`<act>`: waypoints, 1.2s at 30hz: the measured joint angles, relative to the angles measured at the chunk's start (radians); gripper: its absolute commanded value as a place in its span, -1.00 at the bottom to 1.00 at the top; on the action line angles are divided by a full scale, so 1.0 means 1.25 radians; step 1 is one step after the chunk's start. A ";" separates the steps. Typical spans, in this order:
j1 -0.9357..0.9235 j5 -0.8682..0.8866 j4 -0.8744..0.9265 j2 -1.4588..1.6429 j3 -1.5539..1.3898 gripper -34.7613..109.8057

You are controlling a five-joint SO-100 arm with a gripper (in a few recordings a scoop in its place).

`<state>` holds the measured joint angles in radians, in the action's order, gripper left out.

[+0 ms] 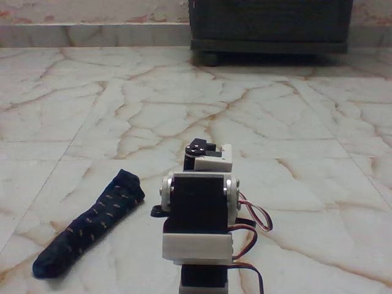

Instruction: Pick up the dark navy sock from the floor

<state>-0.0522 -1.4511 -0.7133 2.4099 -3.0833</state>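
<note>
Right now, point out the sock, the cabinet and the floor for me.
sock (92, 223): fixed view, middle of its length.
cabinet (269, 24): fixed view, dark front face.
floor (318, 122): fixed view, bare tile right of the arm.

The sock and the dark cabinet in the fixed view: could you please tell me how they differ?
The sock lies flat and limp on the floor near the arm; the cabinet stands far back by the wall. The sock carries tan dashes; the cabinet looks plain. Both are dark against the pale tiles.
</note>
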 measured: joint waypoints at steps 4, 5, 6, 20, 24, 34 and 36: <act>-0.007 -0.028 0.015 0.000 0.000 -0.52; -0.007 -0.028 0.015 0.000 0.000 -0.52; -0.007 -0.028 0.015 0.000 0.000 -0.52; 0.033 0.065 0.021 -0.142 0.121 -0.50; 0.045 0.079 0.125 -0.178 0.184 -0.49; 0.146 0.222 0.312 -0.385 0.330 -0.48; 0.172 0.282 0.325 -0.443 0.384 -0.48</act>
<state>0.1626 -1.0983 -0.3068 1.8561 -2.6032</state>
